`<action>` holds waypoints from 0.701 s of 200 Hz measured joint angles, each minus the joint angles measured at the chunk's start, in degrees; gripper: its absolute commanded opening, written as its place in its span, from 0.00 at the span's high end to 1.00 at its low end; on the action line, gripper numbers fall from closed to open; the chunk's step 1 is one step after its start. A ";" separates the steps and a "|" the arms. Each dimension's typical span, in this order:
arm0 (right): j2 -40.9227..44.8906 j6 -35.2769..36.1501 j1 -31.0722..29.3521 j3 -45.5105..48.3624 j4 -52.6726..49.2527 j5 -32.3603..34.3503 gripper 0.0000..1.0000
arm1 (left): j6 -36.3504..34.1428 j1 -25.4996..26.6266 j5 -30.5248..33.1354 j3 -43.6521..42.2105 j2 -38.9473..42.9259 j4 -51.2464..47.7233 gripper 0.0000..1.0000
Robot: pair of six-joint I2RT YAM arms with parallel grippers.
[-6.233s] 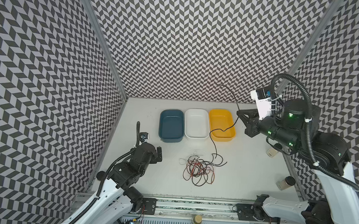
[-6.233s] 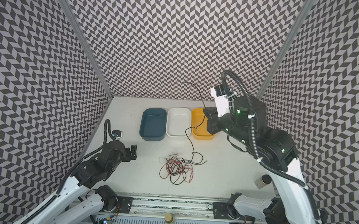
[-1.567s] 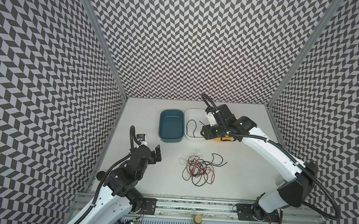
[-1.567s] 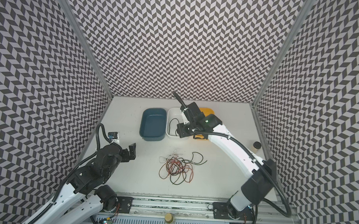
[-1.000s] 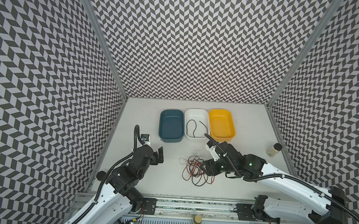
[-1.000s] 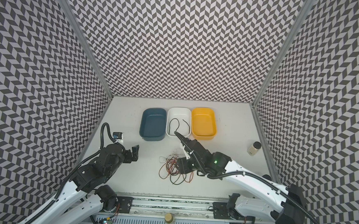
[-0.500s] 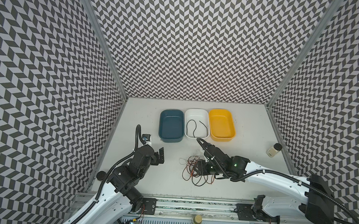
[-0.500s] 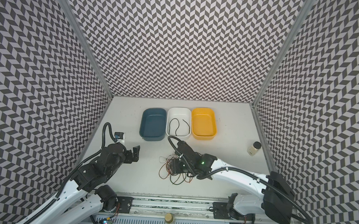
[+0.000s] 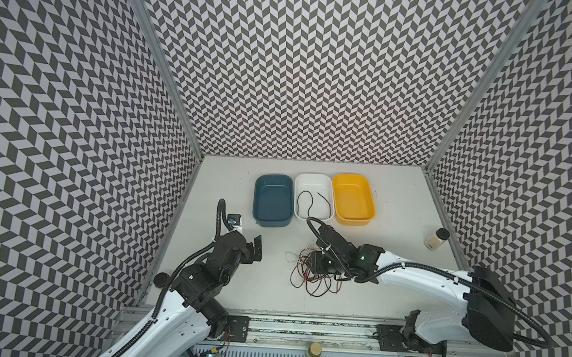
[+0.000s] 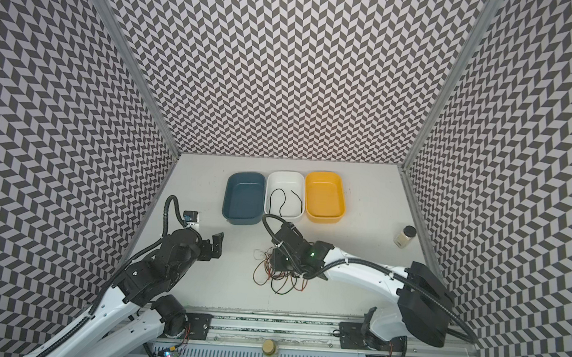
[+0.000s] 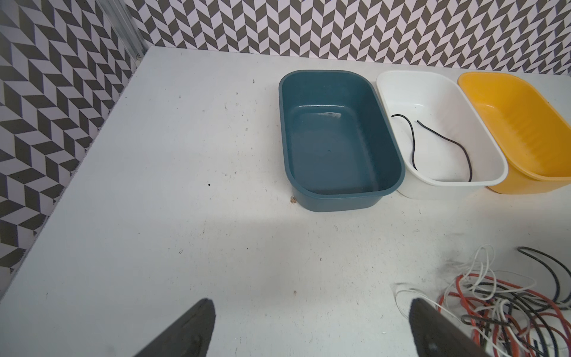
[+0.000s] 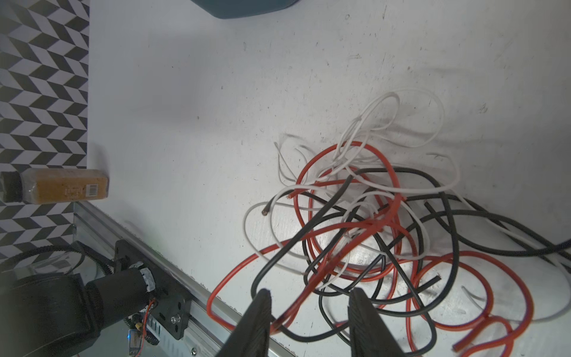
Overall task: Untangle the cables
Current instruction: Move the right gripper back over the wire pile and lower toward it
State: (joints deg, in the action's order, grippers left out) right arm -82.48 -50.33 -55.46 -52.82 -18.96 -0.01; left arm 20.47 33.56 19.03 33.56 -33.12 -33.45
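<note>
**Q:** Right gripper [image 12: 309, 292] is being held part-open, low over the cable tangle [image 9: 309, 276] on the table [image 9: 392, 260]. Why?

**A:** A red cable [image 12: 296, 304] is being straddled, ungripped, probably for extraction. Left gripper [image 11: 311, 302] is being kept splayed and empty alongside. One black cable [image 11: 412, 145] is lying sorted in the white tray [image 11: 438, 95].

Black-and-white chevron-patterned walls [image 9: 301, 68] on three sides; scuffed white tabletop [image 9: 395, 209]; aluminium rail [image 9: 302, 330] along front.
</note>
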 measured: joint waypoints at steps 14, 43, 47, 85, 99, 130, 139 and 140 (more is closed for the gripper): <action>-0.55 0.15 0.31 -0.33 0.09 0.04 0.68 | -0.07 0.24 0.02 0.00 0.02 0.00 0.00; -0.55 0.31 0.72 -0.33 0.09 0.07 0.75 | -0.13 0.79 0.35 0.00 0.11 0.00 0.00; -0.55 0.33 0.72 -0.33 0.09 0.04 0.75 | -0.17 0.96 0.44 0.00 0.15 0.00 0.00; -0.55 0.76 0.72 -0.33 0.09 0.04 0.81 | -0.39 1.99 1.18 -0.22 0.57 -0.02 0.00; -0.55 0.85 0.72 -0.33 0.11 0.07 0.81 | -0.48 2.36 1.53 -0.22 0.57 -0.02 0.00; -1.40 0.90 0.74 -0.33 0.70 -0.13 0.80 | -0.50 3.34 2.05 -0.22 0.57 -0.02 0.00; -1.79 0.98 0.81 -0.33 0.81 -0.26 0.80 | -0.50 3.69 2.25 -0.22 0.57 -0.04 0.00; -1.86 1.01 0.83 -0.33 0.81 -0.31 0.80 | -0.50 3.72 2.25 -0.22 0.57 -0.04 0.00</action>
State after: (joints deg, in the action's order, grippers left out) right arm -84.33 -49.32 -54.63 -53.15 -18.15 -0.32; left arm 19.97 37.28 21.28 33.34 -32.56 -33.50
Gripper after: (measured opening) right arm 0.201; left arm 0.998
